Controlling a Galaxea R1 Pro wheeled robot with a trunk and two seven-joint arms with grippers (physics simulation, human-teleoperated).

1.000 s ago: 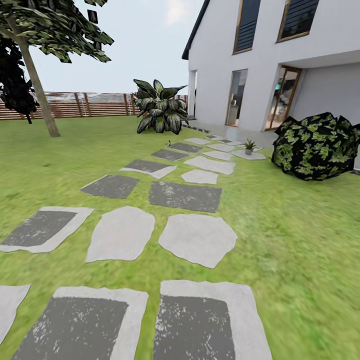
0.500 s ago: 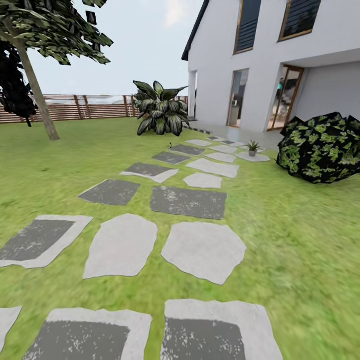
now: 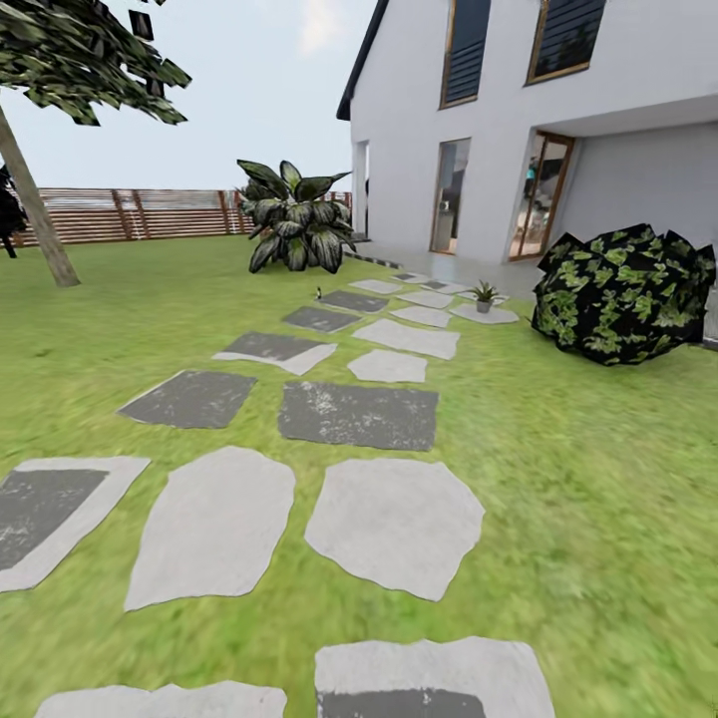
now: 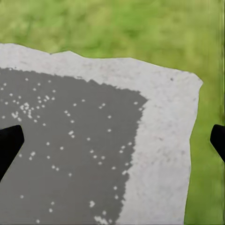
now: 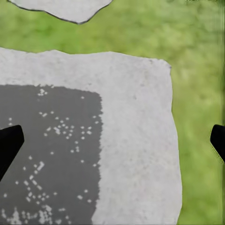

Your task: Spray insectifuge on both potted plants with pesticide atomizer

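Camera moved forward and panned slightly right: whole head view shifted. Stepping stones [image 3: 397, 524] sit lower and larger in frame, tree trunk [image 3: 35, 214] slid to the left edge, one potted plant [image 3: 485, 296] marginally closer, probably. Nothing itself moved.

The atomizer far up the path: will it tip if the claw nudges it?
Probably. The atomizer looks slim and upright beside a stepping stone, so a sideways knock could topple it. It seems tiny, likely light; details are too small to judge.
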